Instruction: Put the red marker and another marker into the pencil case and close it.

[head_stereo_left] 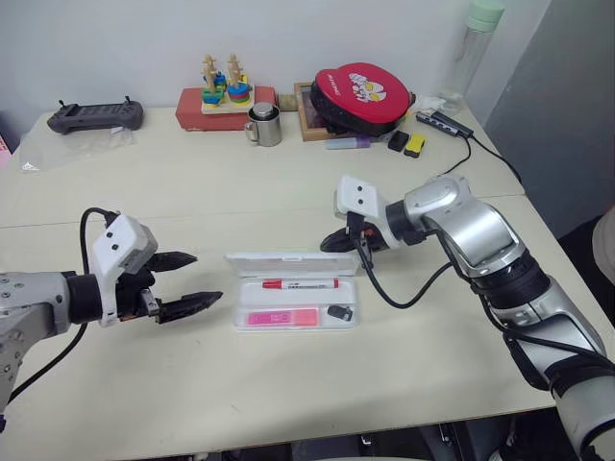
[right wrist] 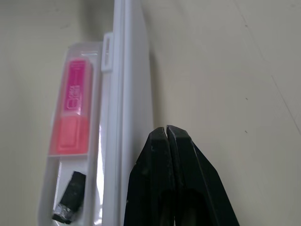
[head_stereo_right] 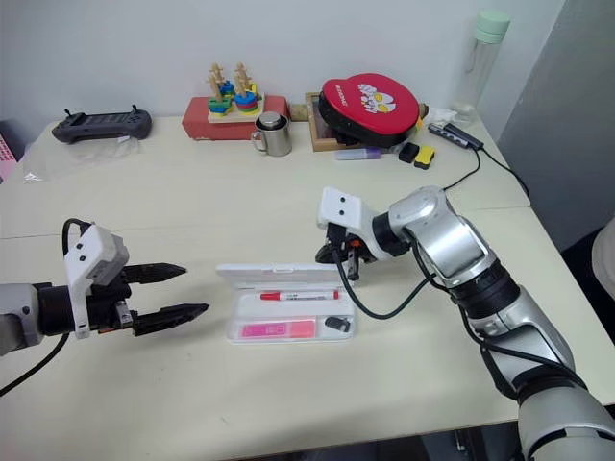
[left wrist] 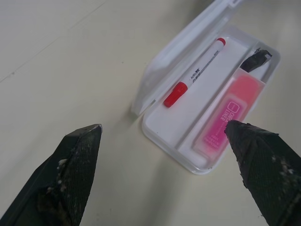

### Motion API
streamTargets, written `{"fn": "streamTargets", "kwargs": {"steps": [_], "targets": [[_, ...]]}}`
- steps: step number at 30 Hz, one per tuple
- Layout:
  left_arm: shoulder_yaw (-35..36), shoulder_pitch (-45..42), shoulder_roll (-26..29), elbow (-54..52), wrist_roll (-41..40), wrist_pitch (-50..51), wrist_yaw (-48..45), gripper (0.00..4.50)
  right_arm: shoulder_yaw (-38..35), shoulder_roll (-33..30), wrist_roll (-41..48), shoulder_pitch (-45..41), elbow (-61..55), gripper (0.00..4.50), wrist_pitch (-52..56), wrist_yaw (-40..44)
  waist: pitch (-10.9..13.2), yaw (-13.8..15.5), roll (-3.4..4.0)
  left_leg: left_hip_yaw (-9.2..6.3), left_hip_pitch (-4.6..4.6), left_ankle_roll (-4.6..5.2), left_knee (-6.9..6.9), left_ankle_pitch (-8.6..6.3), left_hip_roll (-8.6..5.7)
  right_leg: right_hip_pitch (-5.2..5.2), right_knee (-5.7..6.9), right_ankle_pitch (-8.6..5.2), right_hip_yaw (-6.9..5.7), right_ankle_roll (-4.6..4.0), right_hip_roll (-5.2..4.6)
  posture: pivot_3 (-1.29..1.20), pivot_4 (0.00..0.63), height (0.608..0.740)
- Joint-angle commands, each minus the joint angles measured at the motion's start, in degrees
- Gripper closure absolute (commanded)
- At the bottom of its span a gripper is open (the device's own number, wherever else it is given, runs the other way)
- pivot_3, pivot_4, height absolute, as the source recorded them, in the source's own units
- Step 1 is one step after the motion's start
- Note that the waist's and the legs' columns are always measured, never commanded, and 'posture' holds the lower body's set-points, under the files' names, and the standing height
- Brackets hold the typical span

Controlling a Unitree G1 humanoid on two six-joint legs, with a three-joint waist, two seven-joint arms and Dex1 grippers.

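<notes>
The white pencil case [head_stereo_left: 288,262] lies open mid-table, its lid tilted up along the far side. Inside lie the red marker [head_stereo_left: 300,284], the pink highlighter [head_stereo_left: 282,318] and a small black object [head_stereo_left: 338,312]. My left gripper [head_stereo_left: 207,278] hovers just left of the case, open, with nothing between its fingers; in its wrist view the left gripper [left wrist: 162,126] frames the case's near end. My right gripper [head_stereo_left: 327,244] is shut and empty. It sits behind the lid's right far corner, and the right wrist view shows its fingertips [right wrist: 166,129] right against the lid's [right wrist: 134,94] outer face.
Along the back edge stand a black controller [head_stereo_left: 96,116], a stacking toy on a red box [head_stereo_left: 226,96], a metal mug [head_stereo_left: 264,125], a red round pouch [head_stereo_left: 362,96], a purple marker [head_stereo_left: 348,142] and a bottle [head_stereo_left: 471,53]. A cable [head_stereo_left: 480,154] runs along the right side.
</notes>
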Motion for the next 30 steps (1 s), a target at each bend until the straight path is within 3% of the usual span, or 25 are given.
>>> {"fn": "streamTargets", "kwargs": {"steps": [1, 21, 30], "targets": [[-0.6, -2.6, -0.2, 0.2, 0.2, -0.7, 1.5, 0.00, 1.2, 1.7, 0.8, 0.7, -3.3, 4.48, 1.5, -1.1, 0.0, 0.0, -0.01, -0.01, 0.00, 0.00, 0.00, 0.00, 0.00, 0.00, 0.00, 0.00, 0.00, 0.00, 0.00, 0.00, 0.150, 0.740], [-0.7, -2.6, 0.3, -1.1, -0.8, 0.5, 2.1, 0.00, 4.8, 8.3, 2.2, 4.1, -3.5, 4.48, 11.2, -7.0, 0.0, 0.0, 0.00, 0.00, 0.01, 0.00, 0.01, 0.00, 0.00, 0.01, 0.00, 0.00, 0.00, 0.00, 0.00, 0.00, 0.150, 0.740], [-1.1, -3.2, 2.1, 0.1, -0.3, 0.0, 0.2, 0.00, 10.3, 3.3, 2.0, 7.3, -4.6, 4.48, 12.3, -5.0, 0.0, 0.0, 0.00, 0.00, 0.02, 0.00, 0.01, 0.00, 0.00, 0.02, -0.02, 0.00, 0.00, 0.00, 0.01, 0.00, 0.150, 0.740]]}}
